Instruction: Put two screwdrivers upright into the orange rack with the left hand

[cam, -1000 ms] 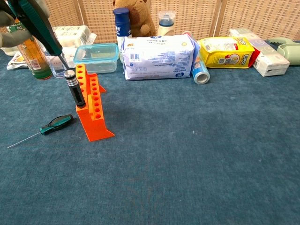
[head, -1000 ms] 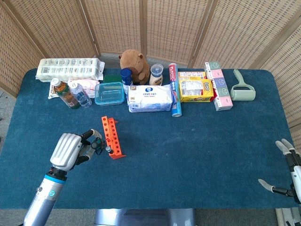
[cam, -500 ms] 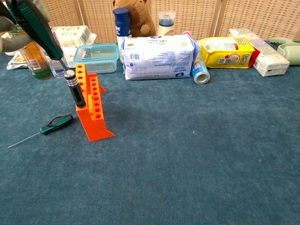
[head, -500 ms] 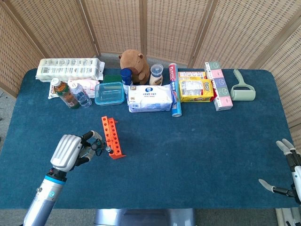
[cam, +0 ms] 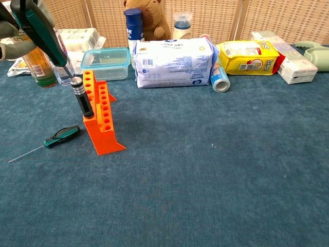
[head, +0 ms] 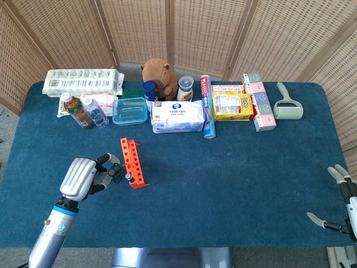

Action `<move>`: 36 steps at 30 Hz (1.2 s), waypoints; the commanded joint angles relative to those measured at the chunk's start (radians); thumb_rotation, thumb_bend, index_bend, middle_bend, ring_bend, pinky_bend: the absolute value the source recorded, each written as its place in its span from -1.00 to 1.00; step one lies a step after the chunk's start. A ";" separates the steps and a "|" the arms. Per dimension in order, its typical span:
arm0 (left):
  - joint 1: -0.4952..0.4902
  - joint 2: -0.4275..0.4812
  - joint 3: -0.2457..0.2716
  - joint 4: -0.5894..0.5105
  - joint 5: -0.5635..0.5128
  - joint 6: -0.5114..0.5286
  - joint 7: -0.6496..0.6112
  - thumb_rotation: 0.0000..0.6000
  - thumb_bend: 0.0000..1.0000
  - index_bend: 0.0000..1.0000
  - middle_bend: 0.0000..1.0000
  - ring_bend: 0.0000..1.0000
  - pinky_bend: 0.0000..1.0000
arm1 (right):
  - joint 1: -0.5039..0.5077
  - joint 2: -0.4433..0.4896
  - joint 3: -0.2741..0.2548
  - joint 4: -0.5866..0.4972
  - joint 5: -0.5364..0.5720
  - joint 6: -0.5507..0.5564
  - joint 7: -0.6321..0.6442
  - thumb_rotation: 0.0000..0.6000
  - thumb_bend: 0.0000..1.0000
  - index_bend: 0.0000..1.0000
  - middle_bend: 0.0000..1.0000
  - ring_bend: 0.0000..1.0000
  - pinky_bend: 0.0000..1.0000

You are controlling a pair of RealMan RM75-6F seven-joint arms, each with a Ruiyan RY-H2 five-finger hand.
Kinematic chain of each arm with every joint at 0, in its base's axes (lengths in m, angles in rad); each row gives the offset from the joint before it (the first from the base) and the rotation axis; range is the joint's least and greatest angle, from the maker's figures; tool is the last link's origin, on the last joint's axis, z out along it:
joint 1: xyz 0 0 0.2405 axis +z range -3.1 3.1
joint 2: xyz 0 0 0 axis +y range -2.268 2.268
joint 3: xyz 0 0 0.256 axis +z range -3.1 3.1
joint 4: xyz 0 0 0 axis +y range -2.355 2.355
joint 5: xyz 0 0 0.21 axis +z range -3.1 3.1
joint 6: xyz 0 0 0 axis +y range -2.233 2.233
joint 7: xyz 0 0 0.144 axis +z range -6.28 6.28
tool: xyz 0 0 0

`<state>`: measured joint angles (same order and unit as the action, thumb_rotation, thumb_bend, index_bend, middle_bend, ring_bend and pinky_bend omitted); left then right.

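The orange rack (head: 133, 163) (cam: 102, 120) stands on the blue table left of centre. A black-handled screwdriver (cam: 82, 97) stands upright in its near end. My left hand (head: 83, 178) (cam: 14, 31) hovers just left of the rack and grips a green-and-black screwdriver (cam: 44, 37), held tilted with its tip pointing down toward the rack's top. A smaller green-handled screwdriver (cam: 55, 137) lies flat on the cloth left of the rack. My right hand (head: 343, 201) hovers open at the table's far right edge, holding nothing.
Along the back stand bottles (head: 79, 111), a clear box with a blue lid (head: 130, 110), a wipes pack (head: 178, 116), a plush toy (head: 159, 77), snack boxes (head: 231, 105) and a lint roller (head: 288, 105).
The held screwdriver has stayed in place above the rack. The rack, the lying screwdriver and the right hand have not moved.
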<state>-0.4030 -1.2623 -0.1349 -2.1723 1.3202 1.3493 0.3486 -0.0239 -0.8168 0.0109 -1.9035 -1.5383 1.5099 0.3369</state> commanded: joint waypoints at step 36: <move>0.005 0.007 0.001 -0.032 0.011 0.002 0.018 1.00 -0.12 -0.02 0.99 0.99 1.00 | -0.004 0.004 0.000 0.001 -0.004 0.009 0.013 0.80 -1.00 -0.95 -1.00 -0.87 -1.00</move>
<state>-0.3973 -1.2551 -0.1334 -2.2049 1.3316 1.3514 0.3658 -0.0279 -0.8124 0.0106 -1.9022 -1.5426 1.5193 0.3500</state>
